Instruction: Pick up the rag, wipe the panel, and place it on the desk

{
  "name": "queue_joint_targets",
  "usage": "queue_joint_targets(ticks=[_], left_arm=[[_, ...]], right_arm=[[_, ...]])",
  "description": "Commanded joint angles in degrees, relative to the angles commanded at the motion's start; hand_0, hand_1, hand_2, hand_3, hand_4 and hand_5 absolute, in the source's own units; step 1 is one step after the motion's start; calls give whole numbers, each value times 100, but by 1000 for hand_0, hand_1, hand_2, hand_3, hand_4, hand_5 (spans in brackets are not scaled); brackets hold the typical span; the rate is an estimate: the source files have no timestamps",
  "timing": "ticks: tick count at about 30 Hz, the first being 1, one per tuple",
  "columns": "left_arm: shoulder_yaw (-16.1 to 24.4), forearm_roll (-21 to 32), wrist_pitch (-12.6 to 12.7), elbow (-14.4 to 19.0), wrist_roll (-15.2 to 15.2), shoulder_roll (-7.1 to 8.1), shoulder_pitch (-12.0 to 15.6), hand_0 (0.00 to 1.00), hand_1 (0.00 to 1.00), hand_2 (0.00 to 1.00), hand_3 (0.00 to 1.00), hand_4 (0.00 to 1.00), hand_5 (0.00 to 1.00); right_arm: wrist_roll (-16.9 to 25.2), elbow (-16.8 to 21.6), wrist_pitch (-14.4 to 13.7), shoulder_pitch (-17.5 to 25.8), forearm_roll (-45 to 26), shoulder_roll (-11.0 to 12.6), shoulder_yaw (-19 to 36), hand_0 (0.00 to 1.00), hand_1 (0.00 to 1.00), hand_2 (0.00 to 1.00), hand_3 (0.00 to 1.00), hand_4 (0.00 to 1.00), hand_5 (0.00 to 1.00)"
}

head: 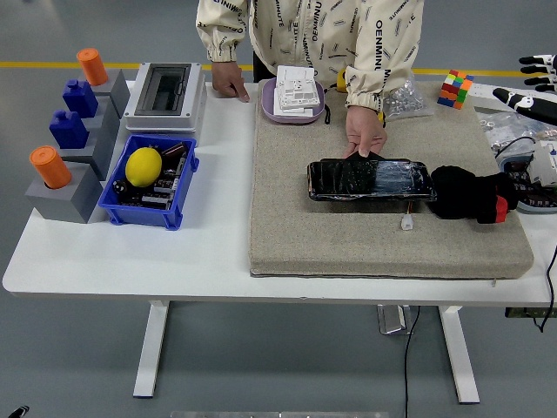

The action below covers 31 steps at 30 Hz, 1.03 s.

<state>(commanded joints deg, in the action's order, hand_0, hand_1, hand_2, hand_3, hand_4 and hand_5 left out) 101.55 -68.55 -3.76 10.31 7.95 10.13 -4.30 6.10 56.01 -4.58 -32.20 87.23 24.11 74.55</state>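
Observation:
A glossy black panel (pixel 370 179) lies flat on the beige mat (pixel 348 235). A person's hand (pixel 365 133) rests on the panel's far edge. The rag (pixel 468 193), a black bundle with a red tag, sits on the mat touching the panel's right end. My right hand (pixel 533 85) hovers at the picture's far right edge, well behind the rag, with its fingers spread and holding nothing. My left arm is out of view.
A blue bin (pixel 148 181) with a yellow lemon (pixel 144 166), grey blocks with blue and orange pegs (pixel 65 148) and a grey electrical box (pixel 164 94) stand at the left. A purple tray (pixel 294 97), a colour cube (pixel 456 89) and cables (pixel 522 148) lie behind and right.

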Motion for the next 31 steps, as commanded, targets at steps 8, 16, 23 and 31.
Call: queue_joint_targets(ticks=[8,16,23,31], left_arm=[[-8,-9,1,0,2,9,21,723,716,767,625,690,571],[-43,5,-1,0,8,14,35,723,716,767,624,690,572],[-34,-8,3,0,14,19,49,723,716,767,623,688,569],[-25,-20,-4,0,12,21,49,723,716,767,624,690,570]], right_arm=[[4,4,-2,15,0,-2,-6,733,684,749,773,998,452],[-1,3,2,33,0,-7,-18,735,684,749,773,998,453],[-8,-2,8,29,11,-16,-32,737,685,749,774,998,453],[-8,-2,10,-1,12,-8,-17,738,685,749,774,998,454]])
